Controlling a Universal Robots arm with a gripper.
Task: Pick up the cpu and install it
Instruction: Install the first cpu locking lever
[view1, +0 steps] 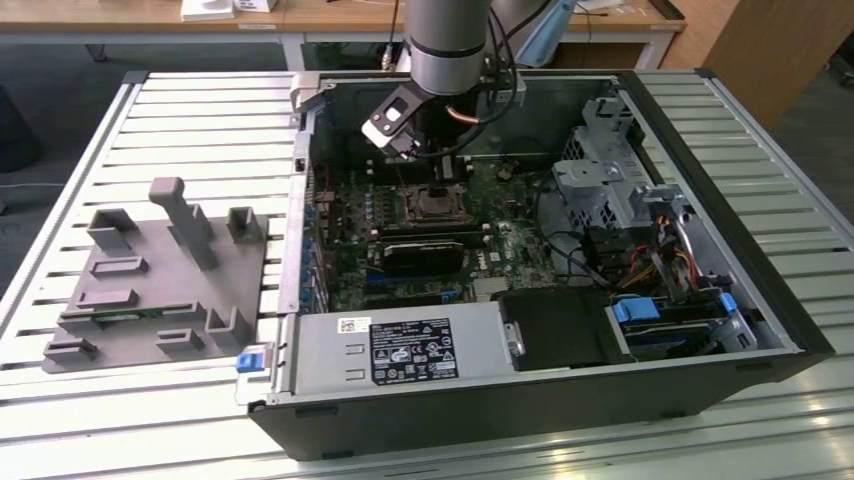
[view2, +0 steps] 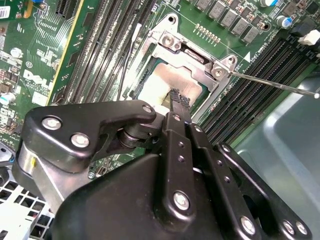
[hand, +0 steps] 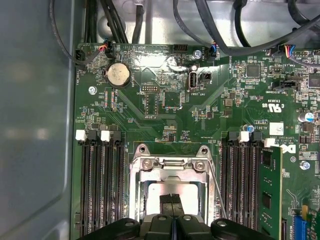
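Grey metal first: finds the cpu flat inside the socket frame, sees the pincer clenched on nothing visible, directly over that frame. Reads as install step; calls for gentle, straight handling.

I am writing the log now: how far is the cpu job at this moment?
The cpu already lies inside the socket frame, so the pick-up looks done. The gripper hangs right over it, fingers shut, holding nothing. Left to settle: whether the socket is locked, which I cannot tell.
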